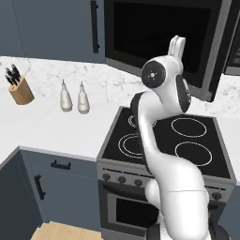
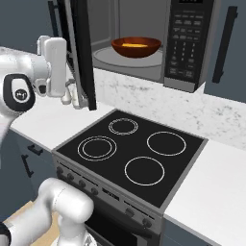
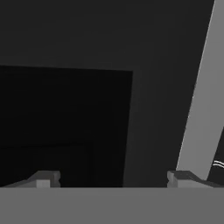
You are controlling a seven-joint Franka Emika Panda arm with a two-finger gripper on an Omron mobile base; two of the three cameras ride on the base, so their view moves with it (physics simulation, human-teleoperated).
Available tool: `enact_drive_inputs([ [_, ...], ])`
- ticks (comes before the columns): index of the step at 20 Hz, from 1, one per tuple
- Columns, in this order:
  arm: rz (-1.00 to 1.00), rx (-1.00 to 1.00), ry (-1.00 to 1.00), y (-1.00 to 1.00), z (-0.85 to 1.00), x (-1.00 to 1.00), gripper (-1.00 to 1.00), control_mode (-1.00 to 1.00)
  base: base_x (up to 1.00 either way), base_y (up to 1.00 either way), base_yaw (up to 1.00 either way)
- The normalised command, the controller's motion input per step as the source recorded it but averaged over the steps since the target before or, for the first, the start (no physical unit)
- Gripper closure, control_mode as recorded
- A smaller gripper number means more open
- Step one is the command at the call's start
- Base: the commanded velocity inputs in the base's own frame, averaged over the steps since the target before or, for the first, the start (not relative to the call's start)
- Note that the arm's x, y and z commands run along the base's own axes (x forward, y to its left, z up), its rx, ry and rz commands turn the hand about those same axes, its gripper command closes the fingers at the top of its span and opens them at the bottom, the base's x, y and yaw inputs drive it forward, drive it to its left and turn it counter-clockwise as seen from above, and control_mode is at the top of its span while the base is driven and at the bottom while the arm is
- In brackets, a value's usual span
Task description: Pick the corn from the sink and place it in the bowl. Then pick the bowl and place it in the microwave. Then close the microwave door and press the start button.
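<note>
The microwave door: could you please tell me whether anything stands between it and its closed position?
Nothing visible does. The microwave door stands open with the open gripper right at its outer face. The bowl with the corn sits well inside the microwave, clear of the opening.

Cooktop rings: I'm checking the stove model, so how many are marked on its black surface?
4. On the cooktop: back left ring, back right ring, front left ring, front right ring. In the left base view the arm covers part of them.

Glossy wooden bowl; speckled, perhaps marble counter; glassy cooktop.
</note>
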Motion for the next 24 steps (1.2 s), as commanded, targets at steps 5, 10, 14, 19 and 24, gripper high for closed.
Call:
enact_drive_inputs([
  [5,0.03,0.11,0.02,-0.39,0.0,0.63,-1.0,-1.0,0.0,0.0,0.0],
  [10,0.07,0.05,0.0,-0.28,0.0,0.45,-1.0,-1.0,0.0,0.0,0.0],
  [14,0.06,0.05,0.0,-0.28,0.0,0.45,-1.0,-1.0,0.0,0.0,0.0],
  [19,0.06,0.02,0.0,-0.28,-0.04,0.35,-1.0,-1.0,0.0,0.0,0.0],
  [24,0.04,0.04,0.0,-0.31,-0.01,0.34,-1.0,-1.0,0.0,0.0,0.0],
])
